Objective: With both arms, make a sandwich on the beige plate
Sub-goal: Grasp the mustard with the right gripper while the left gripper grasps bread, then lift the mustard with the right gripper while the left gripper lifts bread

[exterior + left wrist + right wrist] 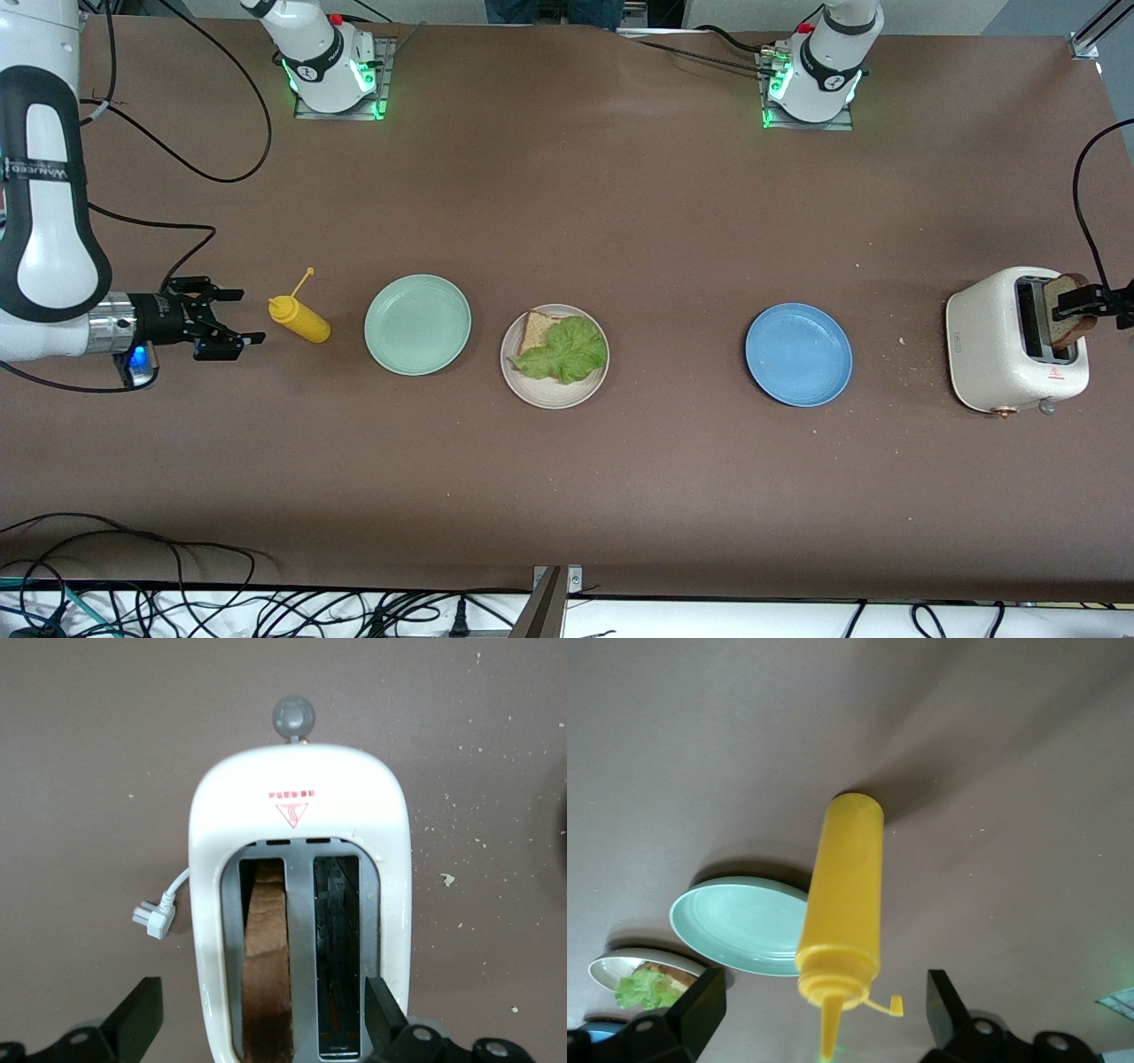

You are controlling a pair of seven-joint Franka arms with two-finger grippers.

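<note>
Centrally, ruffled lettuce (564, 350) on matte beige plate (554, 394)

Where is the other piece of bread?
The second bread slice stands in one toaster slot at the left arm's end, right under the open left claw.

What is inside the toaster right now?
One brown bread slice stands upright in one slot of the toaster; the other slot looks empty. The slice's lower part, down in the slot, is hidden.
</note>
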